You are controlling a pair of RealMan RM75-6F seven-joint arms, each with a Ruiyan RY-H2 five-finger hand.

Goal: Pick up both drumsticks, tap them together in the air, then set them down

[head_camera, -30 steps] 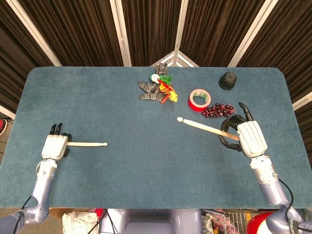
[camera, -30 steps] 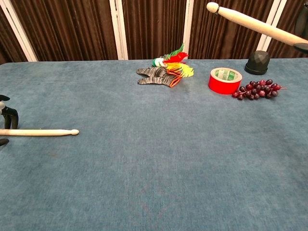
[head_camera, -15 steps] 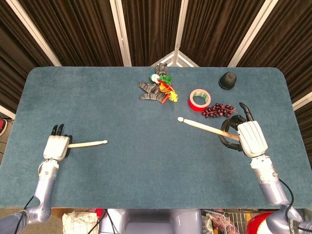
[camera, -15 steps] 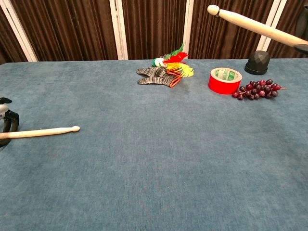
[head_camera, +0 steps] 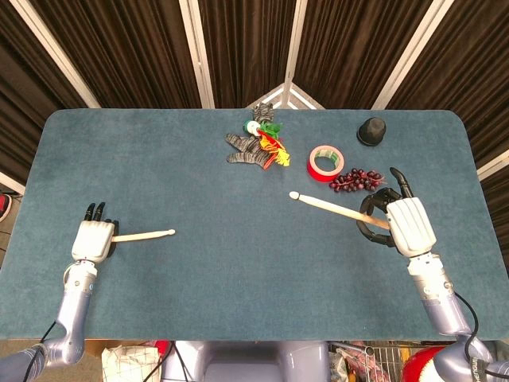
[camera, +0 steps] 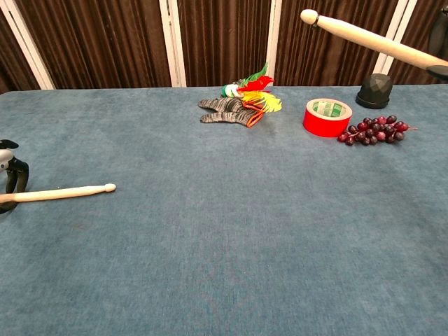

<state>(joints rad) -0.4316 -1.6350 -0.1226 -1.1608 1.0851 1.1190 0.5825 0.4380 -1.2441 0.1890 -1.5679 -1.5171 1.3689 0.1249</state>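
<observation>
While the right hand (head_camera: pixel 407 224) holds one drumstick (head_camera: pixel 334 207) up off the table, its fingers curled round the butt end and one finger sticking out straight toward the far edge, the other drumstick (head_camera: pixel 143 235) sits low at the left side of the blue table (head_camera: pixel 199 270). In the chest view the raised stick (camera: pixel 371 40) crosses the top right corner well above the tabletop, its rounded tip pointing left and slightly upward, with the hand itself almost wholly out of that picture. The left hand (head_camera: pixel 92 237) has its fingers closed over the butt of the second stick; in the chest view only dark fingertips (camera: pixel 14 175) show at the left edge, wrapped about the stick (camera: pixel 63 192), whose tip points right toward the table's middle. That stick lies nearly level and close to the cloth; whether it touches the surface or hangs just clear of it cannot be told. Toward the far side of the table lie a striped glove with bright feathers (head_camera: pixel 258 143), a red tape roll (head_camera: pixel 325 162), a bunch of dark grapes (head_camera: pixel 356 179) just beside the tape, and a small black object (head_camera: pixel 371 131) near the far right corner. The grapes lie close to the right hand's fingers, apart from them.
</observation>
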